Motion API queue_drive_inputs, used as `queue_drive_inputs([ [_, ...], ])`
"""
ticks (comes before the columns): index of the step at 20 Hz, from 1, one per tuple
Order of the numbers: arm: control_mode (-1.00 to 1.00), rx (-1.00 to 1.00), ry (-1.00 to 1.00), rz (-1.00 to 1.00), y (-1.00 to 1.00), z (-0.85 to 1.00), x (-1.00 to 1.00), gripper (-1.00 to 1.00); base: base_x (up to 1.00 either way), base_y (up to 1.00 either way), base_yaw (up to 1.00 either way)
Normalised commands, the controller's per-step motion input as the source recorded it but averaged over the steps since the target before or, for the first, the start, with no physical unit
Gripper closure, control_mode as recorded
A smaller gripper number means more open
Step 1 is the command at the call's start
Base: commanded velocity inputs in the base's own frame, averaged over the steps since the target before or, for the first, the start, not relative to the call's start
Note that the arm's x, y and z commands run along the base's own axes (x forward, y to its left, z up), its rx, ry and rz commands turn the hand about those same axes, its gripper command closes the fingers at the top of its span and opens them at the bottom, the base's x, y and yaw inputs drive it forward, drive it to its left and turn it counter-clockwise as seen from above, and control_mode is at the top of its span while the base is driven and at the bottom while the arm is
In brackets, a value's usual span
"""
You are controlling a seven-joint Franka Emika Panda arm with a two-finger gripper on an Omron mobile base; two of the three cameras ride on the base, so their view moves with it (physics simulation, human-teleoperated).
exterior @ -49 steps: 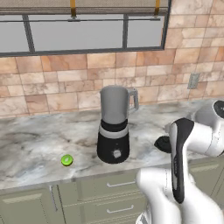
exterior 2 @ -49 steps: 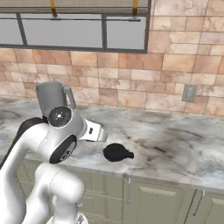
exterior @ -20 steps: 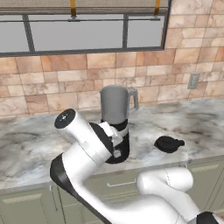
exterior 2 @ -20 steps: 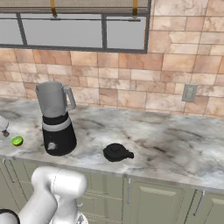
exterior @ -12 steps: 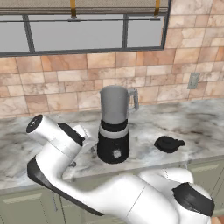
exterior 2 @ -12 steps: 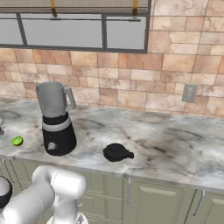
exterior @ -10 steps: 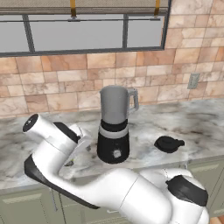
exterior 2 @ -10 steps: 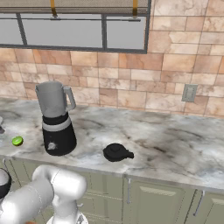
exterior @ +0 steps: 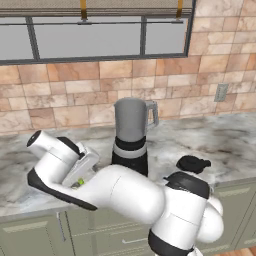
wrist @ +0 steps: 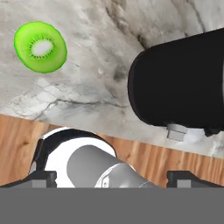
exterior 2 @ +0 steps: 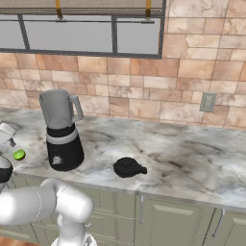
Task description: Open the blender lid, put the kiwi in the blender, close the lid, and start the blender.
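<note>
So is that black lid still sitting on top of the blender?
No, the blender lid lies on the counter to the side of the blender, whose jar top is open.

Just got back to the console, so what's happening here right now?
The arm has swung left over the marble counter toward the kiwi, which lies loose beside the blender. The gripper holds nothing. The blender lid is already off, lying on the counter to the blender's right, and the jar is uncovered.
</note>
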Motion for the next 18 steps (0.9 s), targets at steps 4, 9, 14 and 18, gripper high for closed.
queue_drive_inputs([
  [4,-1.00,0.00,0.03,0.00,0.01,-0.33,0.37,-1.00,0.00,0.00,0.00],
  [9,-1.00,0.00,0.02,0.00,0.05,-0.31,0.26,-1.00,0.00,0.00,0.00],
  [14,-1.00,0.00,0.00,0.00,0.07,-0.18,0.19,-1.00,0.00,0.00,0.00],
  [18,-1.00,0.00,0.00,0.00,0.07,-0.11,0.12,-1.00,0.00,0.00,0.00],
])
